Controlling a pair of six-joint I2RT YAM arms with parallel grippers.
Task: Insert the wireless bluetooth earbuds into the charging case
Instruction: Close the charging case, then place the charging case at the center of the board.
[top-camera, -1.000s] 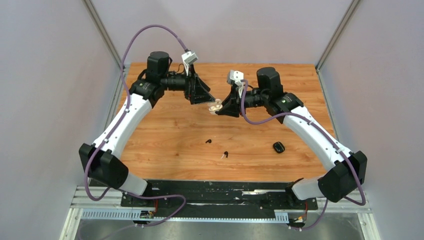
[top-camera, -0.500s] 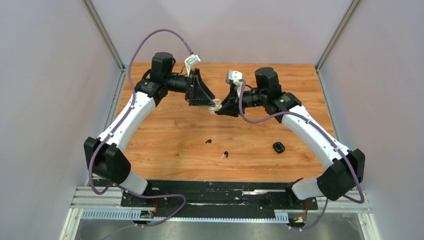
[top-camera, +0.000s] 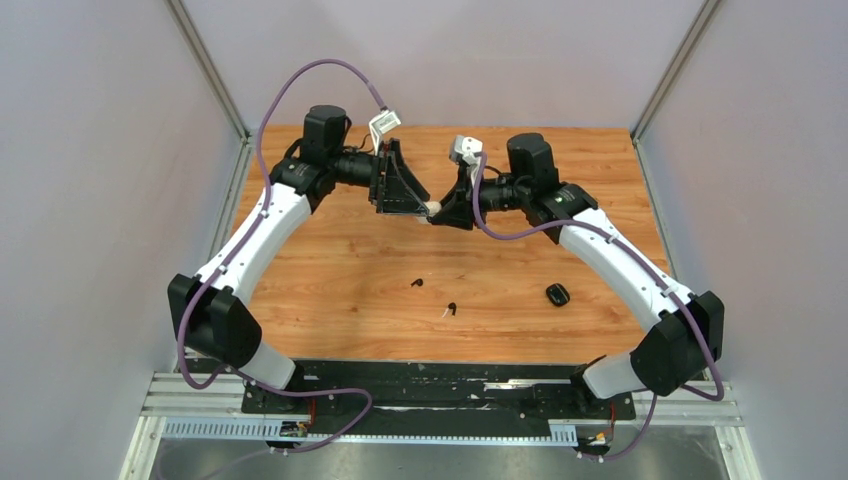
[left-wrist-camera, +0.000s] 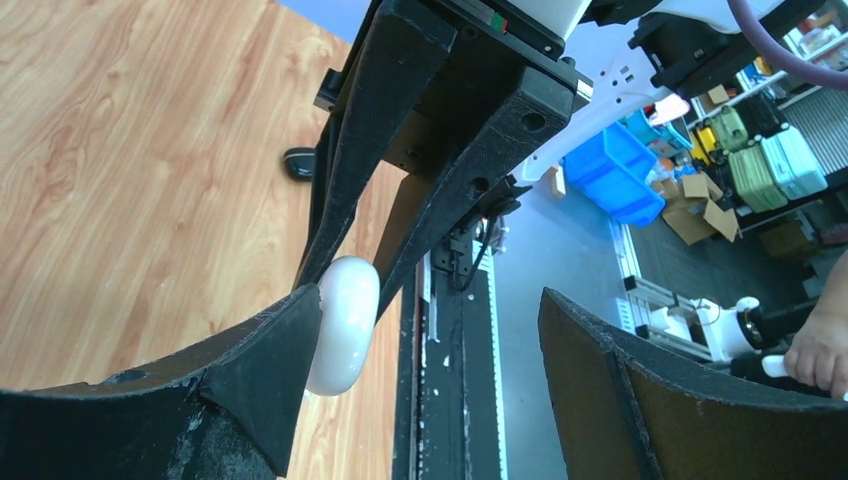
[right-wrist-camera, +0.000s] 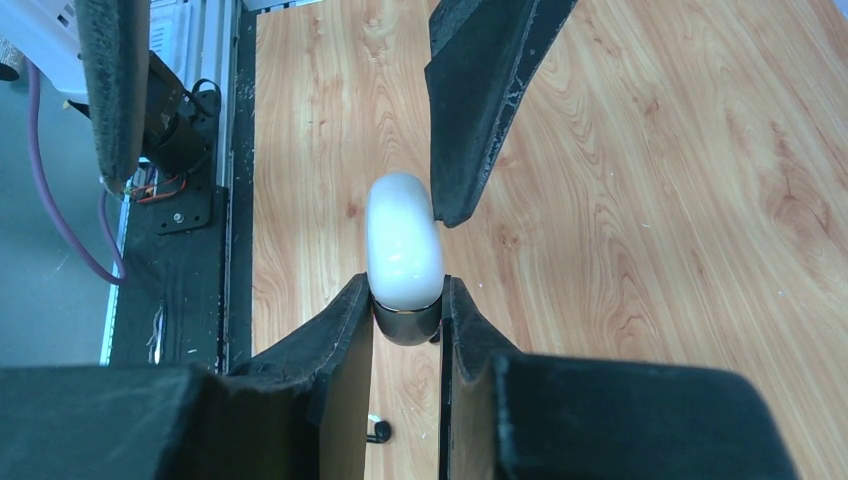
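Holding the white charging case (right-wrist-camera: 403, 235) in the air toward the far edge of the desk (top-camera: 330, 260), midway between its left and right edges, my right end effector (right-wrist-camera: 405, 300) is clenched on the case's lower end. That leaves the rounded upper end exposed. My left end effector (left-wrist-camera: 430, 320) is spread wide, with one finger (right-wrist-camera: 480, 120) resting against the case's side. I judge it is there to push the lid shut. A black earbud (top-camera: 417, 283) and a second earbud (top-camera: 452, 307) lie loose nearer the near edge. A black case (top-camera: 557, 294) sits toward the right edge.
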